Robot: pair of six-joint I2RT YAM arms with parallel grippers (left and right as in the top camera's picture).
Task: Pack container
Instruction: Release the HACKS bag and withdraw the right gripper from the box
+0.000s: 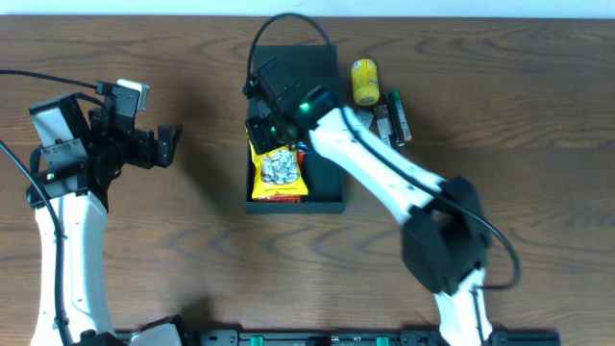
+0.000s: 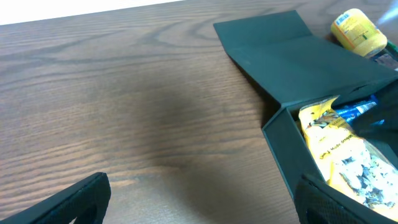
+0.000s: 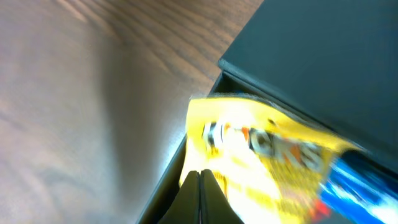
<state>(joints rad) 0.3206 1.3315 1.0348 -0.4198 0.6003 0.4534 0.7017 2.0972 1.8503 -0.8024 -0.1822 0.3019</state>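
The container (image 1: 307, 67), a matte black square cardboard box, sits on the wood-grain bench (image 1: 144, 259) in the upper middle of the overhead frame, its hinged flap lid folded open and lying flat toward the top edge. Inside it, along the left wall, lies a yellow snack packet (image 1: 279, 173) with a blue packet (image 2: 356, 109) tucked just beside it. The right gripper (image 3: 200, 186) reaches in from the lower right and hangs over the container's upper left corner, above the top end of the yellow packet. Its fingers are pressed together with no gap showing. The blurred wrist view does not make clear whether a fold of the packet is caught between them. The left gripper (image 1: 173, 144) hovers over bare bench in the left part of the overhead frame, well apart from the container. It is released, with its fingers (image 2: 74, 199) spread wide and nothing between them. Just right of the open lid lies a small yellow canister (image 1: 364, 81), and below it, near the container's right wall, lie a couple of dark wrapped bars (image 1: 392, 120).
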